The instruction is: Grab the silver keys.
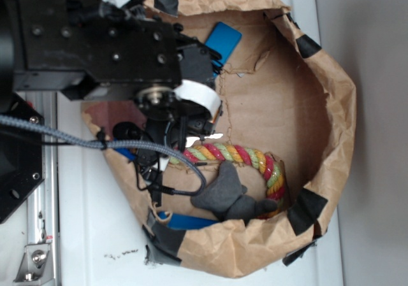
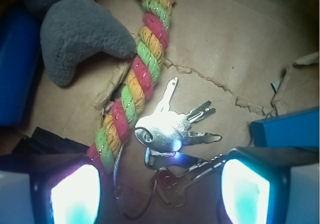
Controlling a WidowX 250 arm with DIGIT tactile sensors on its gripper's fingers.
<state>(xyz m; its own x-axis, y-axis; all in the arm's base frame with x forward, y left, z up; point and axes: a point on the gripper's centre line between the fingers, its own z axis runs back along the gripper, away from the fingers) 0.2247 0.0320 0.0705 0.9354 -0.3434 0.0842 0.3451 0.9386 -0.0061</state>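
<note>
The silver keys (image 2: pixel 172 131) lie fanned on brown paper, on a thin wire ring, right beside the end of a coloured rope (image 2: pixel 137 79). My gripper (image 2: pixel 160 194) hangs open just above them. Its left fingertip (image 2: pixel 75 194) sits by the rope's end and its right fingertip (image 2: pixel 245 191) is past the key tips. The lowest key lies between the two pads and nothing is gripped. In the exterior view the black arm (image 1: pixel 115 37) covers the fingers and part of the keys.
A grey plush toy (image 1: pixel 229 193) rests against the rope (image 1: pixel 242 155). A blue block (image 2: pixel 290 129) lies close to the right finger, and another blue thing (image 2: pixel 17 69) is at the left. Crumpled paper-bag walls (image 1: pixel 331 107) ring the area.
</note>
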